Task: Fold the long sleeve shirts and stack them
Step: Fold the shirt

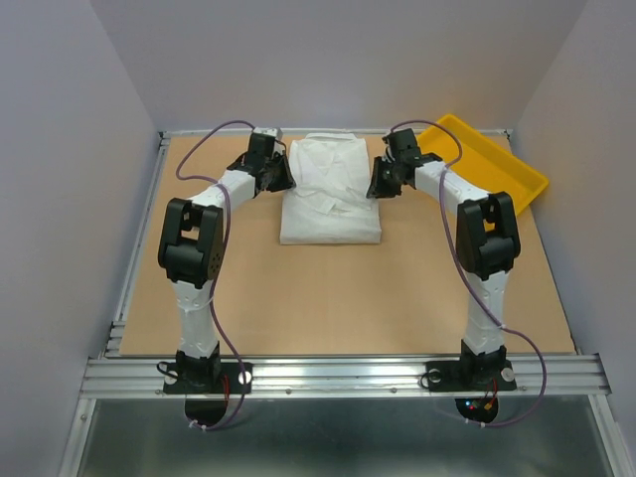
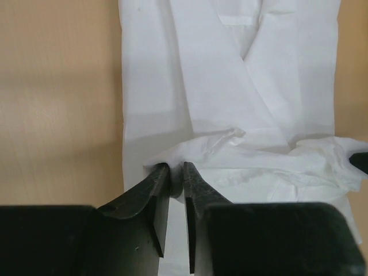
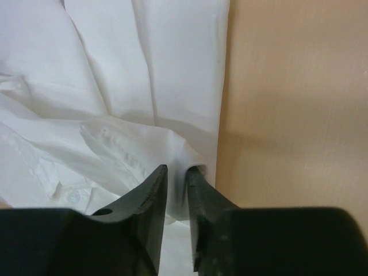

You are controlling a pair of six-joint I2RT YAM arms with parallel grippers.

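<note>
Top external view: our left gripper (image 1: 285,176) sits at the white shirt's (image 1: 331,199) nine o'clock, right gripper (image 1: 378,184) at three; both barely open, and we cannot tell if they pinch it.

White-black arms (image 1: 196,308), purple cables (image 1: 231,123), black tapered fingers (image 2: 149,195); base LEDs (image 1: 469,405) perhaps red.

Yellow tray (image 1: 494,164) sits at far right corner of workbench

The shallow plastic tray lies at an angle on the tan wooden tabletop (image 1: 328,298), its right end past the board's edge. A ribbed aluminium rail (image 1: 348,376) runs along the near side, and plain grey walls (image 1: 348,60) stand left, far and right.
</note>
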